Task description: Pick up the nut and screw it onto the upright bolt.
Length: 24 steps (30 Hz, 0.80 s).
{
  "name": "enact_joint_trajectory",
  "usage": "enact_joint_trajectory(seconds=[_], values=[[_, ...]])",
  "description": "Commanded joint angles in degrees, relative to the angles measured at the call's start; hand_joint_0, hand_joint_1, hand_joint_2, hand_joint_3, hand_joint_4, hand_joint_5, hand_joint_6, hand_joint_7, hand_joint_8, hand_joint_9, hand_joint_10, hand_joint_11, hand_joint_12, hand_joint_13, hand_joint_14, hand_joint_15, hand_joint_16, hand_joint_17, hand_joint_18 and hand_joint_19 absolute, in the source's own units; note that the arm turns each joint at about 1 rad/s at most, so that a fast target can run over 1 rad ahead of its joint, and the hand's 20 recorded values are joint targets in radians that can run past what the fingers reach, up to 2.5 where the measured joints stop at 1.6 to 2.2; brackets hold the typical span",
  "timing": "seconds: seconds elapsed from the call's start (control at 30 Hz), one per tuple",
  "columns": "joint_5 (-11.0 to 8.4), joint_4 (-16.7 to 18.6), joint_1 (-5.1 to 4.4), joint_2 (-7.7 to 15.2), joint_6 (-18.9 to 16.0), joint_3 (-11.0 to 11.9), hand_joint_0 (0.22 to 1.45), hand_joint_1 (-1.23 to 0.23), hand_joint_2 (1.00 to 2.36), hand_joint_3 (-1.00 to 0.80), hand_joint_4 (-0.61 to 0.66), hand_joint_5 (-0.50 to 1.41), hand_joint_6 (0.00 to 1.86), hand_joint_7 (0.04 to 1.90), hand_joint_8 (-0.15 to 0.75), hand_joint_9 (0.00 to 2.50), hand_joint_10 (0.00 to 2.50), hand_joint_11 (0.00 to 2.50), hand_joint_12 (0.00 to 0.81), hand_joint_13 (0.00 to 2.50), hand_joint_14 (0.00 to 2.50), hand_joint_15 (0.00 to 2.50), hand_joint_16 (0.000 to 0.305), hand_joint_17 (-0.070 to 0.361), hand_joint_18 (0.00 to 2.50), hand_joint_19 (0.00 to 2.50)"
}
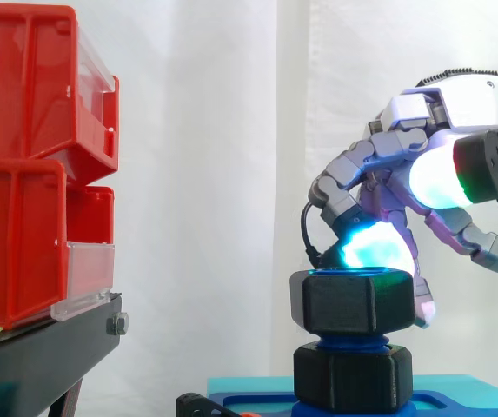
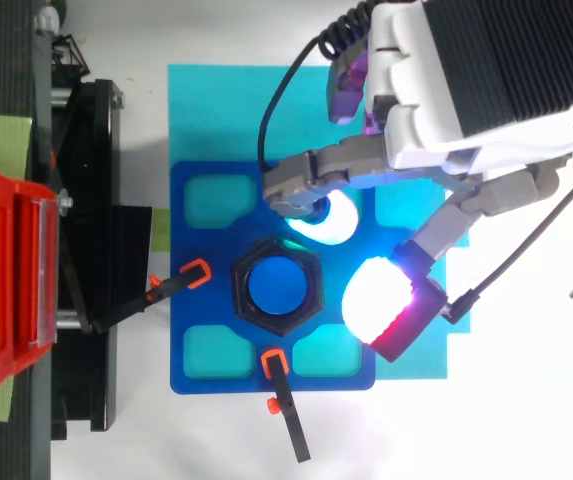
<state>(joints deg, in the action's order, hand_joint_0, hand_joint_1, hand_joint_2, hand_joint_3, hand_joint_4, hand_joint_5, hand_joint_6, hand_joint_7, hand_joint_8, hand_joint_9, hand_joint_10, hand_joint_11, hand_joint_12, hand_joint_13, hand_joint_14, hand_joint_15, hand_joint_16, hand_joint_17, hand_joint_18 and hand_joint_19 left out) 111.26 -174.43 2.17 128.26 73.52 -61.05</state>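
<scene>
- Side view: the black hexagonal plastic nut (image 1: pixel 353 301) sits on the upright blue threaded bolt (image 1: pixel 353 344), at its top end and level. A band of blue thread shows below it.
- Under that thread, a second black hexagonal block (image 1: pixel 353 378) rings the foot of the bolt. It stands on a dark blue base plate (image 1: pixel 457 404), which lies on a cyan mat (image 1: pixel 249 384).
- The grey and white robot hand (image 1: pixel 461 104) hangs above and to the right of the bolt, with its fingers bent downward and spread apart.
- One cyan-glowing fingertip pad (image 1: pixel 375 245) rests at the nut's upper rim, right of the bolt's axis. A white-glowing pad (image 1: pixel 440 178) is higher and well right of the bolt, touching nothing.
- Stacked red plastic bins (image 1: pixel 23 165) on a black stand (image 1: pixel 40 356) are far left of the bolt, before a white curtain (image 1: pixel 214 174).
- Top view: the nut (image 2: pixel 275 323) encircles the bolt's round blue end (image 2: pixel 274 285), at the middle of the base plate (image 2: pixel 206 305).
- The hand (image 2: pixel 486 80) comes in from the upper right of the bolt.
- Its pads are apart and not clamped round the nut. One pad (image 2: pixel 334 220) is at the nut's upper-right edge, and another (image 2: pixel 374 300) is just right of the nut.
- Two black clamps with orange tips hold the plate, one (image 2: pixel 181 283) left of the bolt and one (image 2: pixel 284 400) below it.
</scene>
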Motion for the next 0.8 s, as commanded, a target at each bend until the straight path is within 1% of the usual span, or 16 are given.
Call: enact_joint_trajectory(seconds=[0.0, 0.03, 0.13, 0.2, 0.3, 0.33, 0.4, 0.43, 0.47, 0.5, 0.53, 0.57, 0.63, 0.67, 0.73, 0.77], values=[[0.01, -3.0, 0.2, 0.0, 1.0, 1.9, 0.52, -0.31, 1.0, -0.5, 0.06, 0.1, 0.5, 1.35, 0.266, 2.11, 0.02, 0.43, 0.24, 1.51, 0.01, 0.16, 0.02, 0.044, 1.05, 0.34], [0.01, -3.3, 0.2, 0.0, 1.0, 2.2, 0.52, -0.31, 1.0, -0.5, 0.07, 0.09, 0.5, 1.35, 0.266, 2.11, 0.02, 0.43, 0.241, 1.51, 0.01, 0.17, 0.02, 0.044, 1.04, 0.34], [0.01, -4.6, 0.47, 0.0, 0.9, 4.4, 0.52, -0.31, 1.0, -0.5, 0.16, 0.05, 0.51, 1.17, 0.274, 1.92, 0.01, 0.36, 0.251, 1.41, 0.01, 0.17, 0.023, 0.051, 0.98, 0.34], [0.01, -5.4, 0.55, 0.1, 0.7, 6.6, 0.51, -0.31, 1.0, -0.5, 0.21, 0.01, 0.51, 1.04, 0.29, 1.82, 0.01, 0.35, 0.267, 1.33, 0.01, 0.18, 0.026, 0.058, 0.94, 0.36], [0.01, -6.4, 0.55, 0.1, 0.7, 8.9, 0.5, -0.31, 1.0, -0.5, 0.24, -0.03, 0.5, 0.95, 0.283, 1.68, 0.01, 0.32, 0.285, 1.2, 0.01, 0.16, 0.03, 0.068, 0.88, 0.37], [0.1, -6.6, 0.55, 0.1, 0.7, 9.3, 0.5, -0.31, 1.0, -0.5, 0.24, -0.04, 0.5, 0.92, 0.27, 1.63, 0.01, 0.31, 0.29, 1.16, 0.01, 0.15, 0.032, 0.071, 0.85, 0.37], [-0.08, -6.4, 0.55, 0.1, 0.7, 9.5, 0.5, -0.32, 1.0, -0.5, 0.22, -0.06, 0.5, 0.77, 0.254, 1.46, 0.0, 0.14, 0.291, 1.04, 0.0, 0.11, 0.034, 0.076, 0.78, 0.36], [-0.08, -6.2, 0.47, 0.1, 0.6, 9.5, 0.49, -0.32, 1.0, -0.5, 0.22, -0.06, 0.5, 0.74, 0.253, 1.42, 0.0, 0.07, 0.283, 0.98, 0.0, 0.07, 0.034, 0.077, 0.76, 0.36], [-0.08, -5.9, 0.38, 0.1, 0.5, 9.5, 0.49, -0.31, 1.0, -0.5, 0.22, -0.06, 0.5, 0.71, 0.233, 1.3, 0.0, 0.0, 0.275, 0.93, 0.0, 0.03, 0.035, 0.078, 0.71, 0.34], [-0.17, -5.2, 0.2, 0.2, -0.2, 9.4, 0.48, -0.3, 1.0, -0.5, 0.21, -0.07, 0.5, 0.66, 0.2, 0.99, 0.0, 0.0, 0.273, 0.74, 0.0, 0.0, 0.036, 0.081, 0.58, 0.27], [-0.17, -5.1, 0.11, 0.2, -0.5, 9.3, 0.48, -0.3, 1.0, -0.5, 0.21, -0.08, 0.5, 0.65, 0.2, 0.9, 0.0, 0.0, 0.284, 0.69, 0.0, 0.0, 0.037, 0.082, 0.53, 0.24], [-0.26, -4.9, -0.15, 0.2, -1.0, 9.0, 0.47, -0.29, 1.0, -0.5, 0.19, -0.09, 0.5, 0.61, 0.191, 0.72, 0.0, 0.0, 0.298, 0.58, 0.0, 0.0, 0.038, 0.085, 0.41, 0.15], [-0.43, -3.9, -0.59, 0.2, -1.9, 8.4, 0.46, -0.29, 1.0, -0.5, 0.19, -0.11, 0.5, 0.59, 0.184, 0.6, 0.0, 0.0, 0.307, 0.47, 0.0, 0.0, 0.038, 0.085, 0.26, 0.08], [-0.61, -3.5, -0.68, 0.1, -2.1, 8.1, 0.46, -0.29, 1.0, -0.5, 0.17, -0.12, 0.5, 0.57, 0.182, 0.53, 0.0, 0.0, 0.31, 0.42, 0.0, 0.0, 0.038, 0.084, 0.17, 0.03], [-0.87, -3.0, -0.85, 0.2, -2.2, 7.6, 0.46, -0.29, 1.0, -0.5, 0.15, -0.13, 0.5, 0.56, 0.175, 0.45, 0.0, 0.0, 0.31, 0.35, 0.0, 0.0, 0.038, 0.085, 0.08, 0.0], [-1.66, -2.8, -1.29, 0.2, -2.8, 6.6, 0.46, -0.29, 1.0, -0.5, 0.14, -0.14, 0.5, 0.55, 0.173, 0.42, 0.0, 0.0, 0.313, 0.31, 0.0, 0.0, 0.038, 0.086, 0.02, 0.0]])
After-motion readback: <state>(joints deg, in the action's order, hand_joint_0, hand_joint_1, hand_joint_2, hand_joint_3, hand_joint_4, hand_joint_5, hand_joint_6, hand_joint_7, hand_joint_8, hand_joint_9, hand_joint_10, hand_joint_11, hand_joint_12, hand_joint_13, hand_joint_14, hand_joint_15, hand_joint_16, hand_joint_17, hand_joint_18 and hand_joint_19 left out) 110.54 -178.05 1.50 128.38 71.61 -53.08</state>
